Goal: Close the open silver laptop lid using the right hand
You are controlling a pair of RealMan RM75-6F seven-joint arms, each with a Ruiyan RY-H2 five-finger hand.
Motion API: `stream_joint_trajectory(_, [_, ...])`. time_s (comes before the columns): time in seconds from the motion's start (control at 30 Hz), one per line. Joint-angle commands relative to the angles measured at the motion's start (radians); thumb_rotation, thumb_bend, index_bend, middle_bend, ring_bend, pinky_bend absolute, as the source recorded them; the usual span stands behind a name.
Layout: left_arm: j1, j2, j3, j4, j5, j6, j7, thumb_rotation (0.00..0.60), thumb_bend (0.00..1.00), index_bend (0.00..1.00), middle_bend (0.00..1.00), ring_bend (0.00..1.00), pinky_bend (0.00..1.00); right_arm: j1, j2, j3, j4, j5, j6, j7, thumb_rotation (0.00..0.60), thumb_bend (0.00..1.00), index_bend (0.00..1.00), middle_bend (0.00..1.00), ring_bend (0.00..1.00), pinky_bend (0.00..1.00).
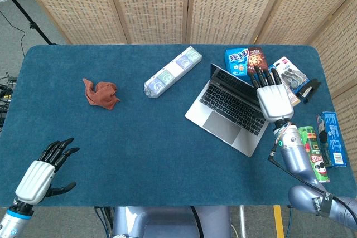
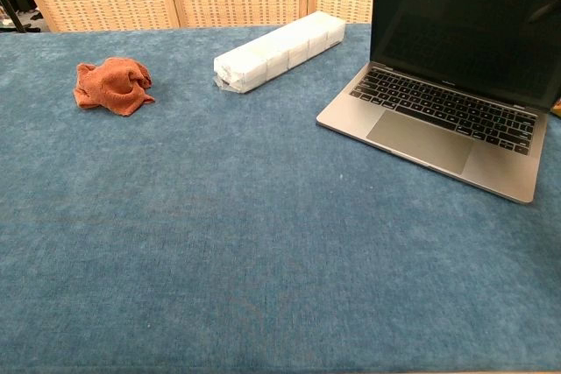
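The silver laptop lies open on the right part of the blue table, its dark screen standing upright. My right hand hovers above the lid's top edge at its right end, fingers stretched out toward the far side, holding nothing. Whether it touches the lid is not clear. The chest view does not show this hand. My left hand hangs open over the table's near left corner, far from the laptop.
A long white pack and a rust cloth lie left of the laptop. Snack boxes, a green can and a blue box crowd the table's right side behind and beside the laptop.
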Motion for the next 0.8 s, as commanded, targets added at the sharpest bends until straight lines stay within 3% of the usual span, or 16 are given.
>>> stream_joint_trajectory(0.03, [-0.001,0.001,0.001,0.0,0.001,0.0,-0.002,0.6,0.13,0.18,0.09,0.1,0.1,0.006,0.014,-0.013,-0.01,0.005,-0.006,-0.001,0.6,0.04,0.0,0.0,0.0,0.0])
stream_joint_trajectory(0.37, [-0.008,0.008,0.011,-0.002,0.019,-0.003,-0.019,0.6,0.13,0.18,0.09,0.1,0.1,0.039,0.03,-0.064,-0.018,0.021,-0.028,-0.008,0.6,0.08,0.0,0.0,0.0,0.0])
stream_joint_trajectory(0.8, [-0.016,0.007,0.02,-0.002,0.028,-0.016,-0.02,0.6,0.13,0.18,0.09,0.1,0.1,0.081,-0.023,-0.101,0.063,0.063,-0.027,0.006,0.6,0.11,0.0,0.0,0.0,0.0])
